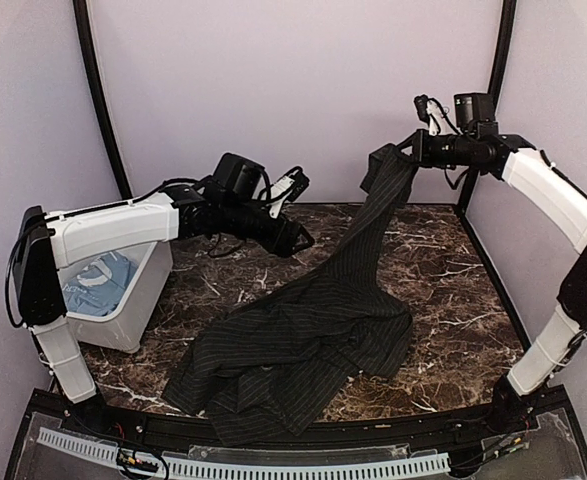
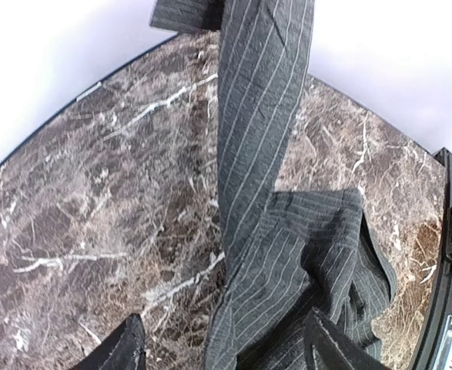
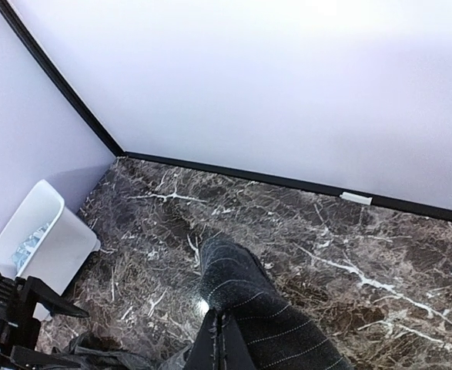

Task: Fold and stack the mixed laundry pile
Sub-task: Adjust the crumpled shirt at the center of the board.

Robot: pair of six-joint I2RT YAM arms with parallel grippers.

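The right gripper (image 1: 406, 153) is pinched closed on one end of the black pinstriped shirt (image 1: 303, 345) and holds it high above the far right corner of the tabletop (image 1: 453, 280). From that pinch a narrow band of cloth runs down and leftward, then spreads into a crumpled heap on the middle of the tabletop. The heap's lower folds reach to the near edge.

The left gripper (image 1: 303, 240) hangs over the far middle of the tabletop, just left of the raised band and apart from it. Its fingers (image 2: 129, 351) are spread wide with nothing between them, and its wrist view shows the band and heap below.

The light blue T-shirt (image 1: 98, 285) lies bunched inside the white bin (image 1: 138, 315). The bin stands at the left edge, under the left arm's forearm.

Bare marble shows along the whole far edge. It also shows down the right side to the near right corner, and in a strip between the bin and the heap. The heap's left flap lies near the bin's near corner but is not touching it. The enclosure walls rise close behind the far, left and right edges, and the right arm's elbow is close to the right wall.
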